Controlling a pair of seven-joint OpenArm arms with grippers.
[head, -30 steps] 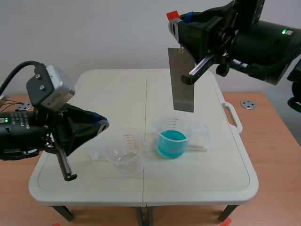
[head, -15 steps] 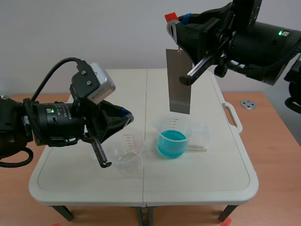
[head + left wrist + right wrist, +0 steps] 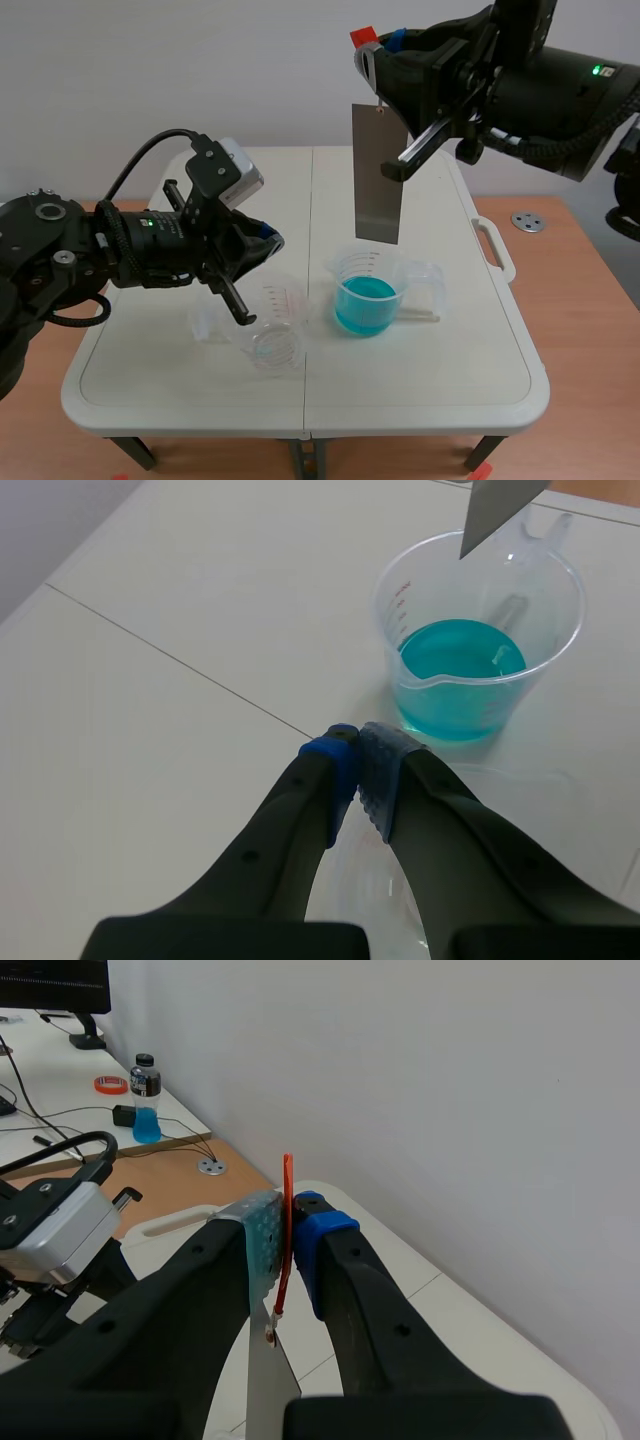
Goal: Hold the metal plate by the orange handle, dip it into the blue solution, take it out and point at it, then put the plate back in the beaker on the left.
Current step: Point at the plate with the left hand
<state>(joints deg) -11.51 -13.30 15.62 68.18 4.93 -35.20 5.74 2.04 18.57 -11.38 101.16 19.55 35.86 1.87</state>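
Hanging above the clear plastic beaker of blue solution (image 3: 366,296), the flat grey metal plate (image 3: 377,172) is held clear of the liquid, we judge, for showing. The right gripper (image 3: 285,1245) is clamped on its orange handle (image 3: 287,1200). The left gripper (image 3: 358,763), closed on nothing, serves as pointer. We count two beakers, one an empty clear beaker (image 3: 272,338), and one plate.

Two beakers: empty beaker (image 3: 275,345), blue-filled beaker (image 3: 366,300); one metal plate (image 3: 377,175).
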